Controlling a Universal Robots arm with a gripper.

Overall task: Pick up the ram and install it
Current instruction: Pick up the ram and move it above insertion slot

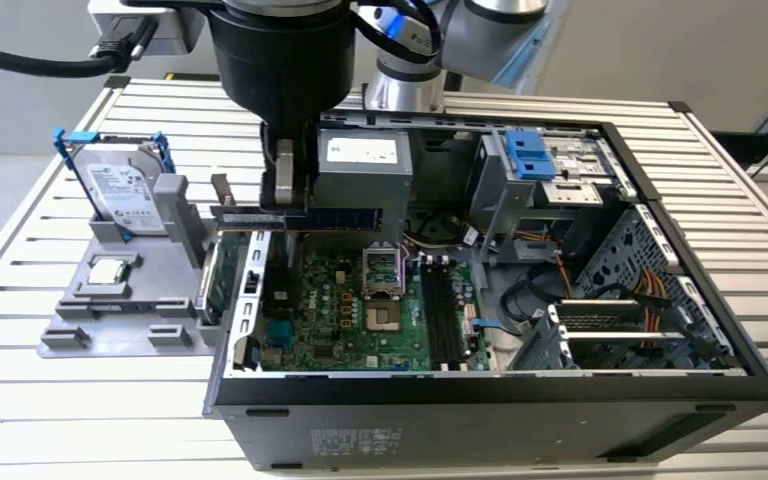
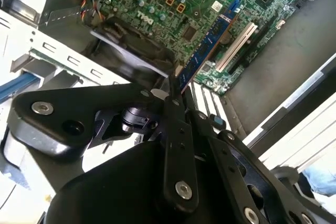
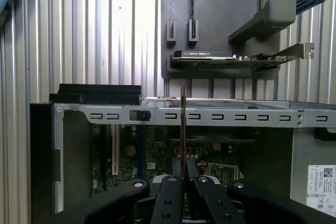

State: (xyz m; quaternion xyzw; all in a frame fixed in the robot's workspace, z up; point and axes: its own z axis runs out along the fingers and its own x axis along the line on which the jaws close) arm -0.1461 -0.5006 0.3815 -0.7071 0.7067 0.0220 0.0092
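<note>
The gripper [image 1: 284,205] hangs from the arm in the upper centre-left of the exterior view, and its fingers are clamped on the ram [image 1: 337,214]. The ram is held level in the air, reaching from the gripper toward the exterior view's right. It sits over the upper left part of the open computer case [image 1: 491,395], above the green motherboard [image 1: 344,310] and not touching it. The black memory slots [image 1: 444,315] lie lower and further toward the exterior view's right, well apart from the stick. In the first wrist view the ram [image 3: 183,129] shows edge-on as a thin line rising from between the two dark fingers [image 3: 170,198], which close on it from both sides. In the second wrist view the ram [image 2: 207,45] runs out from the gripper [image 2: 176,95] over the motherboard [image 2: 157,9]. At the exterior view's left, a grey fixture [image 1: 117,330] rests on the slatted table [image 1: 37,400] beside the case. It carries a silver hard drive [image 1: 124,195] in a blue frame, standing upright, and a small square processor chip [image 1: 112,270] lying flat below it in the frame. The first wrist view also shows an expansion card [image 3: 220,59] standing on that fixture.
</note>
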